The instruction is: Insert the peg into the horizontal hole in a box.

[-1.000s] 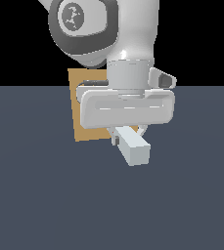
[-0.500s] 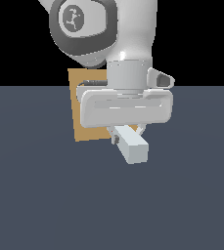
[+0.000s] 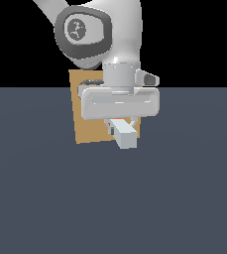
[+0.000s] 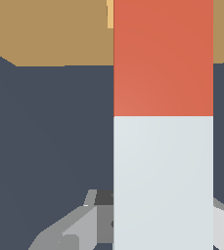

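Observation:
My gripper is shut on the peg and holds it level above the dark floor. The peg's white end faces the exterior camera. Its red-orange half points at the tan box, which stands upright right behind the gripper. In the wrist view the red tip overlaps the box face. A thin lighter strip of the hole shows just beside the peg's edge, and the peg covers the rest of it. A grey finger shows beside the white half. In the exterior view the hand hides the hole.
The dark grey floor spreads all around the box. The arm's large white and grey links hang above the box and gripper. Nothing else shows.
The gripper with the peg has shifted a little toward the exterior view's left. The white end now sits higher in the picture, closer to the box.

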`<state>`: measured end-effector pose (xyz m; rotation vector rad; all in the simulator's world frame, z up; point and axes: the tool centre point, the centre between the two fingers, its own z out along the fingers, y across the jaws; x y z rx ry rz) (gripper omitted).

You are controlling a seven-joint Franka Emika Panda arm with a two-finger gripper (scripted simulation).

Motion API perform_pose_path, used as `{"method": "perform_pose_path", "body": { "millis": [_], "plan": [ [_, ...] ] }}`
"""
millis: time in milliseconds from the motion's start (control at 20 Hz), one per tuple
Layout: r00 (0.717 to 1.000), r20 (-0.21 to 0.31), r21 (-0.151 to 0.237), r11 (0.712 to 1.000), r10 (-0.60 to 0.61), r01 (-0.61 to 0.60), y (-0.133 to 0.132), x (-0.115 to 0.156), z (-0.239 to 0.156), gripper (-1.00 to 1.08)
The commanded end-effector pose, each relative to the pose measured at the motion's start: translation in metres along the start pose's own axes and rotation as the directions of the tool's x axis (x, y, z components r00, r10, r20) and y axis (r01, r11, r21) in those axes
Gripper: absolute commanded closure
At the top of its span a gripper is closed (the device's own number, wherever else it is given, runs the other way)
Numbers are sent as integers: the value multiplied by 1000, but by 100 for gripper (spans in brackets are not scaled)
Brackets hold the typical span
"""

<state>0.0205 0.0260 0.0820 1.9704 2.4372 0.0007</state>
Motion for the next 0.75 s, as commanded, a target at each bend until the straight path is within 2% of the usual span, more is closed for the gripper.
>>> {"method": "perform_pose_path", "body": {
  "millis": [0, 350, 700],
  "plan": [
    [1000, -5, 3, 1000, -19, 19, -1, 35, 1, 108],
    [1000, -5, 2, 1000, -19, 19, 0, 69, 1, 108],
    [1000, -5, 2, 1000, -19, 19, 1, 67, 1, 108]
  ]
}}
